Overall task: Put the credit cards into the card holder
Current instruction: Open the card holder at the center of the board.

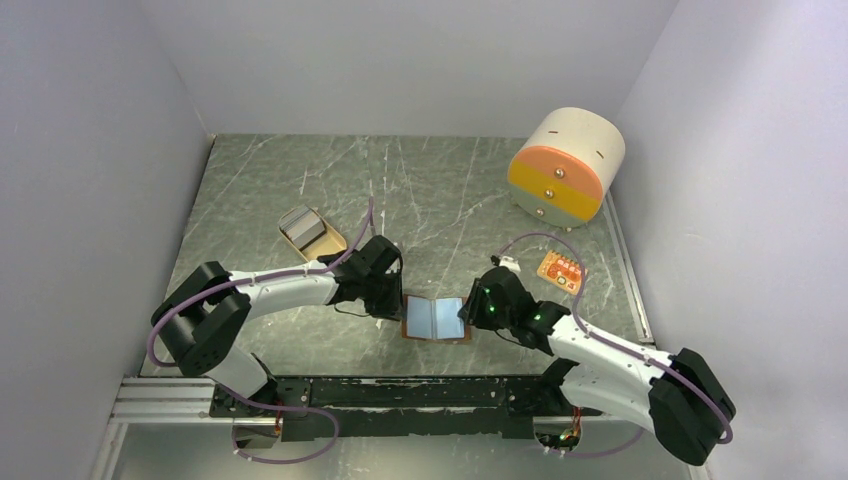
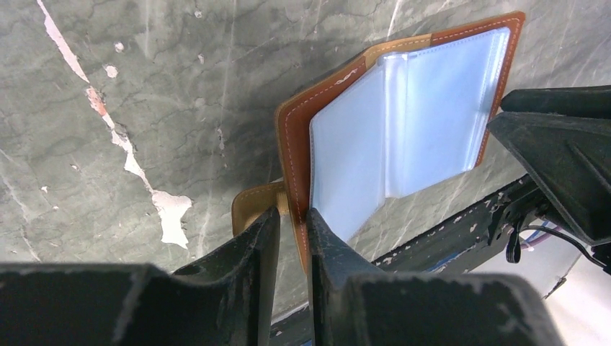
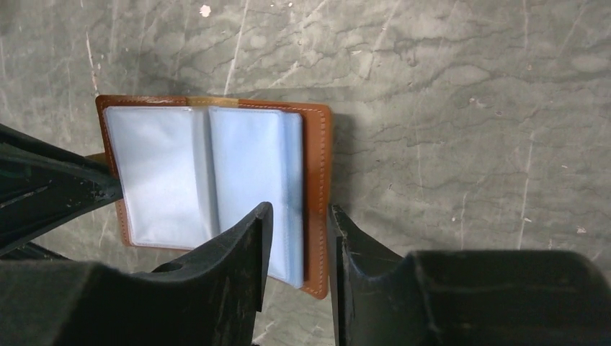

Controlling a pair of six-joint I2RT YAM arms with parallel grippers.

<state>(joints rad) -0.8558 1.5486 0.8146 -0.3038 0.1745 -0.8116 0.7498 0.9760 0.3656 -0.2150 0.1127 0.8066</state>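
Note:
The card holder, a brown leather wallet, lies spread open with its light blue sleeves up, near the table's front edge between both arms. My left gripper is shut on its left cover edge. My right gripper is part open around its right edge, with cover and sleeves between the fingers. The credit cards, a short pale grey stack, rest in a tan dish at the back left, away from both grippers.
A cream-and-orange drum-shaped drawer box stands at the back right. A small orange patterned item lies just behind my right arm. The black base rail runs along the front edge, close to the wallet.

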